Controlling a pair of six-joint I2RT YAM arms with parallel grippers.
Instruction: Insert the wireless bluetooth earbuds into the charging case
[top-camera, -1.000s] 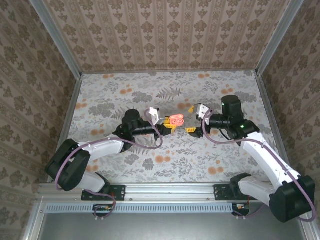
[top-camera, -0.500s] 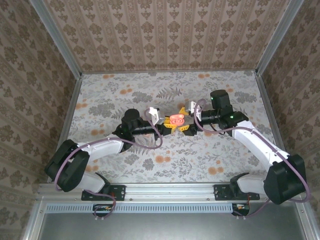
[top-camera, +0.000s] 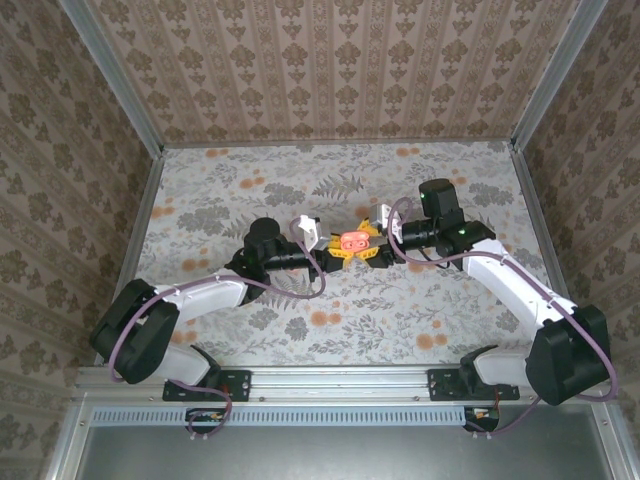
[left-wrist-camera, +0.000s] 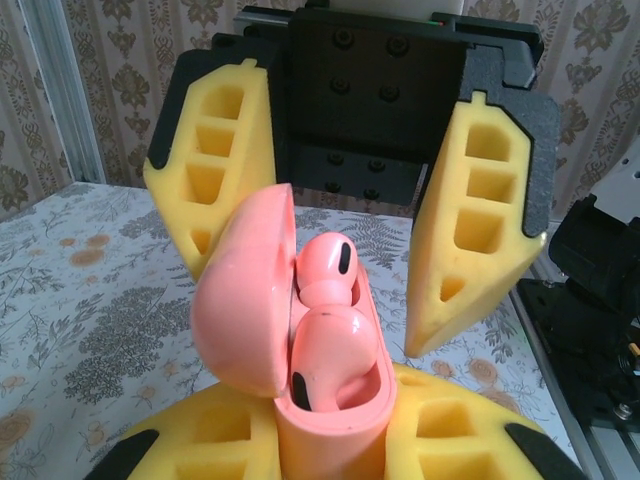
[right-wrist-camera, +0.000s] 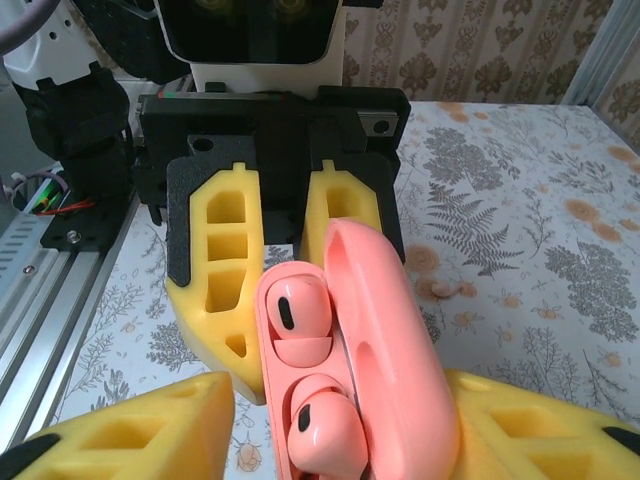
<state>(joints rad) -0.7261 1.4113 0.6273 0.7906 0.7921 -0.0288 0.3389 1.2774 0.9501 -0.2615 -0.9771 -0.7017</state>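
The salmon-pink charging case (top-camera: 351, 241) stands above the middle of the table with its lid hinged open. My left gripper (top-camera: 337, 248) is shut on the case base (left-wrist-camera: 330, 430), its yellow pads (left-wrist-camera: 190, 440) pressing both sides. Both wireless bluetooth earbuds sit in the case's wells, one behind the other (left-wrist-camera: 325, 268) (left-wrist-camera: 335, 350), and the right wrist view shows them from above (right-wrist-camera: 295, 315) (right-wrist-camera: 325, 430). My right gripper (top-camera: 373, 248) faces the left one, open. Its yellow fingers (left-wrist-camera: 480, 230) straddle the case and lid (right-wrist-camera: 385, 330), with a gap on one side.
The floral tabletop (top-camera: 300, 190) is boxed in by patterned walls (top-camera: 340, 70) on three sides. An aluminium rail (top-camera: 330, 380) carrying both arm bases runs along the near edge. The two arms meet nose to nose at the table's middle.
My right gripper has swung left from beside the case to straddle it, and its jaws have narrowed. The left gripper and case have stayed put.
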